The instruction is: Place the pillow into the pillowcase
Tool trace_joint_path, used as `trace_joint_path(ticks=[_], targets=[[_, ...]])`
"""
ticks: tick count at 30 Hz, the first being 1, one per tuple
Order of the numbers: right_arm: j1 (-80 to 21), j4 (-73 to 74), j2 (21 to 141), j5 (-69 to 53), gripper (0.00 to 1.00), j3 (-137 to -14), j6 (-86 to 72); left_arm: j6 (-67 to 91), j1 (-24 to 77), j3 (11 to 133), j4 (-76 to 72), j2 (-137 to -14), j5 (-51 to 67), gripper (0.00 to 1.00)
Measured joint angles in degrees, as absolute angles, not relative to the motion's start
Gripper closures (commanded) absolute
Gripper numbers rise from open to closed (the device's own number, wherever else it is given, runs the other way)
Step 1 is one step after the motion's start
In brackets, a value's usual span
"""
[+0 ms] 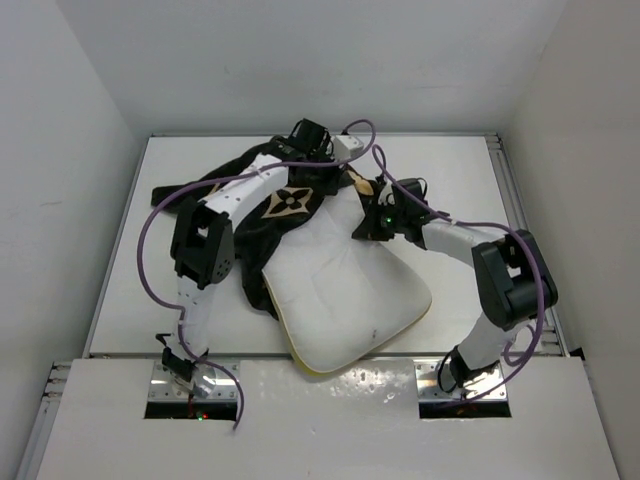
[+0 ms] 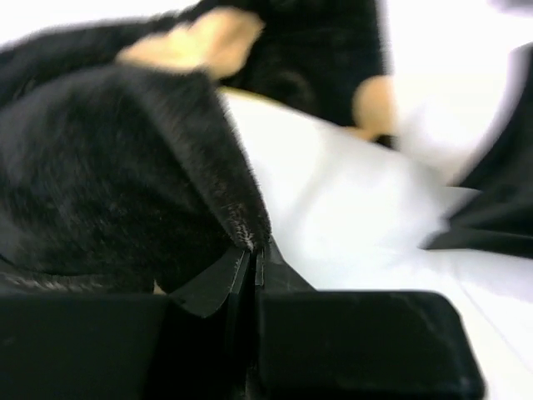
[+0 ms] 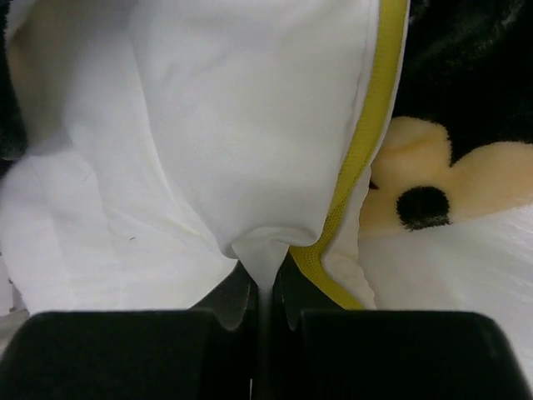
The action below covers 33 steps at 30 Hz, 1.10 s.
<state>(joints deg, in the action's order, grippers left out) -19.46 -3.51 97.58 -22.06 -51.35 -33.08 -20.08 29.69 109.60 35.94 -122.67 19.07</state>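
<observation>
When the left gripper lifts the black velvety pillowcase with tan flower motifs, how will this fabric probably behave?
The black velvety pillowcase is probably floppy: it folds into a sharp ridge where the left gripper pinches it. It would likely sag and drag, since it lies crumpled against the plump white pillow with yellow piping. Its plush pile may resist slipping.

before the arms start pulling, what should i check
1. Left gripper shut on the pillowcase edge: ok.
2. Right gripper shut on the pillow corner, beside the yellow piping: ok.
3. Right gripper pinching only white fabric, no black cloth: ok.
4. Pillow inside the pillowcase: not ok, most of it lies bare.
5. Pillowcase mouth open around the pillow's far end: cannot tell.
</observation>
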Motion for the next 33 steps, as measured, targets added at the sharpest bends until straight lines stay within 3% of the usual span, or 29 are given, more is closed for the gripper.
trace_joint_path(ticks=[11,23,33], targets=[[-25.8,-9.6,83.3,-22.0,1.0,-50.9,-30.5,-34.6,31.2,125.6,54.2,-121.5,34.9,1.0],[-26.5,-22.1,77.3,-22.3,1.0,-42.0,-29.6,-39.8,32.7,126.0,58.1,-119.7,37.7,1.0],[-24.6,-18.7,77.6,-14.3,1.0,-40.4,-36.4,-42.2,34.5,120.9,58.6,-114.8,36.1,1.0]])
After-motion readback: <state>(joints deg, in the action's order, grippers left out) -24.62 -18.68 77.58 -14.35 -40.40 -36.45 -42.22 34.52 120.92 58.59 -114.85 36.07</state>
